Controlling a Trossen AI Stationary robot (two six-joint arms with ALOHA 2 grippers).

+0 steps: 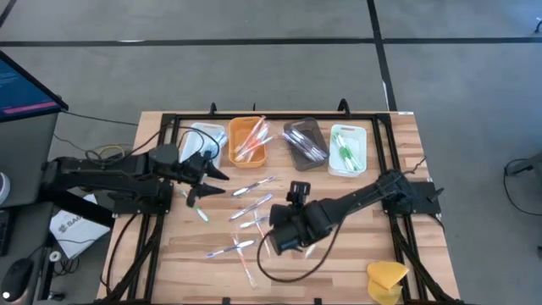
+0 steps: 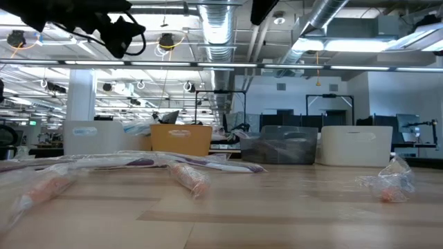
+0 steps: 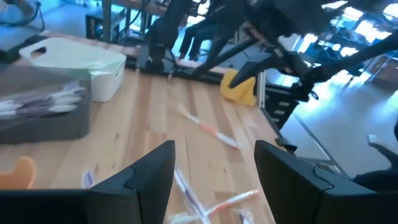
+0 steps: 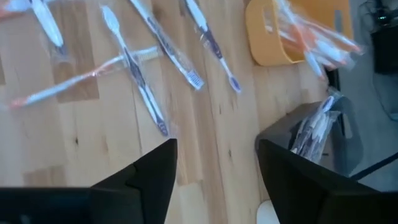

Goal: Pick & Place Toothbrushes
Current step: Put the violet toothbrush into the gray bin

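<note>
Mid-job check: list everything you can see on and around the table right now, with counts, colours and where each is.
trays: four, white, orange, brown, white, in a row at the table's far edge, toothbrushes inside.
loose toothbrushes: roughly ten, wrapped, mixed colours, scattered mid-table.
yellow sponge: one, near right corner.
table: one, light wood.
monitor: one, off the table's left.
left gripper: open, by the leftmost white tray.
right gripper: open, empty, over the loose toothbrushes.

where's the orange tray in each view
High view: orange tray in the row at the table's far edge, second from left, toothbrushes inside.
Low view: orange tray left of centre, at the far edge.
Left wrist view: only an orange sliver at the lower left, probably its corner.
Right wrist view: upper right.
Shared landmark: the grey tray beside it.
</note>
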